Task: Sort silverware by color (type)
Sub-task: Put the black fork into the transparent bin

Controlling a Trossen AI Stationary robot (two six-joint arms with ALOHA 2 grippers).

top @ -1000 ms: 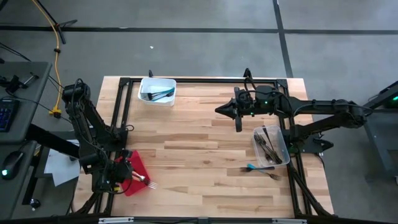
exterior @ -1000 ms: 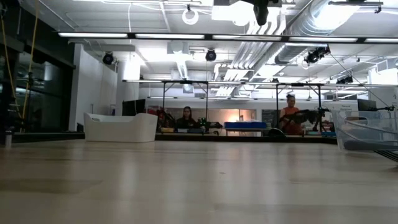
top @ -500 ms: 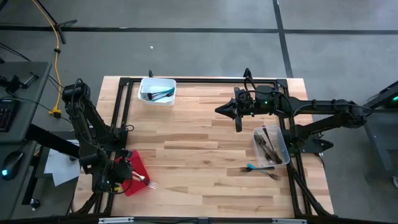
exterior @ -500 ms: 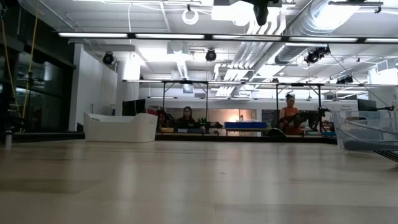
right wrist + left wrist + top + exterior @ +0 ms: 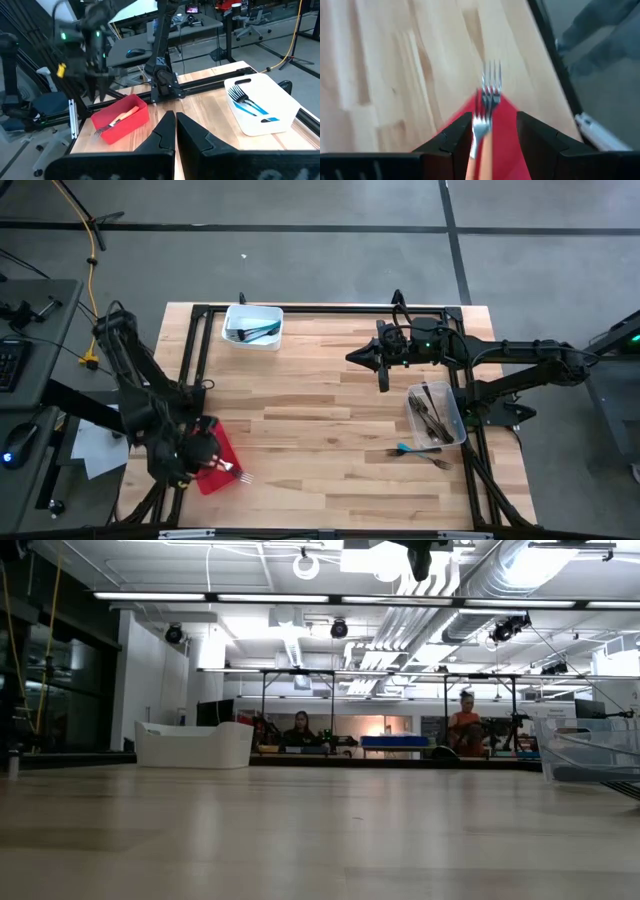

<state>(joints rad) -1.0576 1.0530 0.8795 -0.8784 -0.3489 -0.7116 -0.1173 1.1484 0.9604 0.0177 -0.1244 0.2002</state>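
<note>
My left gripper point(image 5: 203, 452) hangs over the red tray point(image 5: 222, 448) at the table's near left corner, open. In the left wrist view its fingers point(image 5: 456, 137) stand on either side of two orange-handled forks point(image 5: 489, 97) that lie in the tray, tines past its edge point(image 5: 243, 476). Teal forks point(image 5: 258, 331) lie in the white tub point(image 5: 236, 321) at the far edge. Dark forks point(image 5: 431, 416) lie in the clear tub point(image 5: 452, 423) at the right. A teal fork point(image 5: 404, 448) and a dark fork point(image 5: 436, 463) lie flat on the table near it. My right gripper point(image 5: 354, 357) waits, shut, above the table's far middle.
A black metal frame point(image 5: 330, 307) runs around the table edges. Bare wood point(image 5: 320, 430) spreads between the tray and the clear tub. The right wrist view shows the red tray point(image 5: 131, 120) and white tub point(image 5: 272, 100). People sit at desks far behind the table point(image 5: 300, 730).
My left arm has begun to move in the last half second, blurred: its elbow has swung farther out from the table's left edge and its gripper has shifted a little over the red tray. The forks and the right arm have kept still.
</note>
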